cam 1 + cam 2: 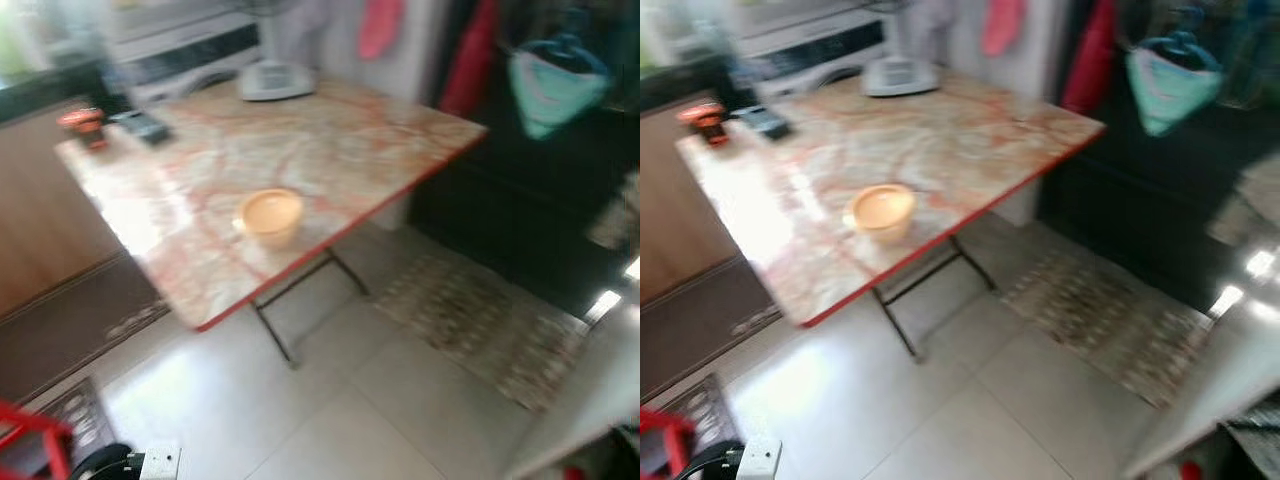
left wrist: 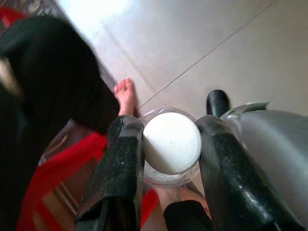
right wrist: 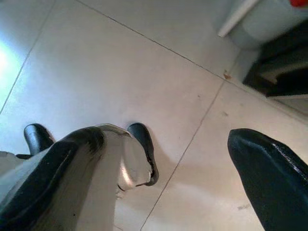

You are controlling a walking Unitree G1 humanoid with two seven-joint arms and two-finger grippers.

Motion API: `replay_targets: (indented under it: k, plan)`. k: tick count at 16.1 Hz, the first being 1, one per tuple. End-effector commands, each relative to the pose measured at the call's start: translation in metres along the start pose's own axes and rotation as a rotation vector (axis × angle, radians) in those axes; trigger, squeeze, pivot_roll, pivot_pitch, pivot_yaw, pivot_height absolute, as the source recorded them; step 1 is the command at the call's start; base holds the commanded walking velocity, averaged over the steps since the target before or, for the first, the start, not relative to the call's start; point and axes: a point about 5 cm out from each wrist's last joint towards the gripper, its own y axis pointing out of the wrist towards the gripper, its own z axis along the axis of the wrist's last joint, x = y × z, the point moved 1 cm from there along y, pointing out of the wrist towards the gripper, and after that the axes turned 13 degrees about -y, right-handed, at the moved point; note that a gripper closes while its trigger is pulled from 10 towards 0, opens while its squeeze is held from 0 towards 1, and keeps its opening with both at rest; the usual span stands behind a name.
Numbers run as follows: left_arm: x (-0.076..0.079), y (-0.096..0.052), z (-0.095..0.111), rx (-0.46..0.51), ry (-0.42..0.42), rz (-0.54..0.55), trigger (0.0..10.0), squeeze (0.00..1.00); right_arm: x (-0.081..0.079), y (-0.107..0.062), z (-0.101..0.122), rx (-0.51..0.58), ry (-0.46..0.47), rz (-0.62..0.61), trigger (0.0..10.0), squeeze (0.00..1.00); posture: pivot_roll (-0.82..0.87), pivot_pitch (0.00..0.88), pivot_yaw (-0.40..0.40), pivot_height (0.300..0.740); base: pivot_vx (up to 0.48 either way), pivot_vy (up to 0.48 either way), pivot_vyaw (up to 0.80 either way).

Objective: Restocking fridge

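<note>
1. The folding tabletop (image 1: 330,150) with a marble pattern and a red edge fills the middle of the head views, which are blurred, so the robot is probably walking
2. On the tabletop, a white appliance (image 1: 275,80) stands at the far edge, and a small orange item (image 1: 82,122) and a dark one (image 1: 145,127) lie near the far left corner
3. A yellow lidded container (image 1: 270,215) sits near the front edge
4. The left tool (image 2: 172,144) grips a clear jar with a white lid (image 2: 172,143), held low over the floor (image 2: 202,43); a person's bare foot (image 2: 126,95) is near
5. The right tool (image 3: 163,159) is open and holds nothing
6. I think the jar should be kept upright and the steps kept slow, away from the foot
</note>
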Motion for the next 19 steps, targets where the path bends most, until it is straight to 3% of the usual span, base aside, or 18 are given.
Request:
replay_targets:
  k: [1,7,9,11,14,17,19]
  plan:
    - [-0.008,-0.001,0.000,-0.005,-0.003,0.016,10.0,0.00,-0.003,0.000,-0.002,-0.010,-0.008,0.011,10.0,0.00,-0.08,0.000,0.077,0.740,0.000,0.000,-0.80]
    - [-0.006,0.000,0.002,-0.007,0.035,0.001,10.0,0.00,-0.005,0.000,-0.001,-0.011,-0.013,0.015,10.0,0.00,-0.08,0.000,0.079,0.740,0.000,0.000,-0.80]
    - [-0.029,-0.001,0.014,0.007,0.066,0.034,10.0,0.00,-0.005,0.000,-0.001,-0.011,-0.015,0.016,10.0,0.00,-0.08,0.000,0.080,0.740,0.000,-0.411,-0.80]
    - [-0.040,-0.002,0.019,0.010,0.044,0.046,10.0,0.00,-0.005,0.001,0.000,-0.012,-0.021,0.019,10.0,0.00,-0.08,0.000,0.081,0.740,0.000,-0.157,-0.80]
    - [-0.040,-0.002,0.019,0.005,0.079,0.042,10.0,0.00,-0.006,0.001,0.000,-0.009,-0.031,0.026,10.0,0.00,-0.09,0.000,0.082,0.740,0.000,-0.200,-0.80]
    - [-0.041,-0.002,0.020,0.005,0.061,0.042,10.0,0.00,-0.006,0.001,0.000,-0.011,-0.026,0.022,10.0,0.00,-0.09,0.000,0.082,0.740,0.000,-0.105,-0.80]
    - [-0.034,-0.001,0.020,0.009,0.080,0.033,10.0,0.00,-0.005,0.001,0.000,-0.013,-0.034,0.021,10.0,0.00,-0.09,0.000,0.082,0.740,0.000,0.000,-0.80]
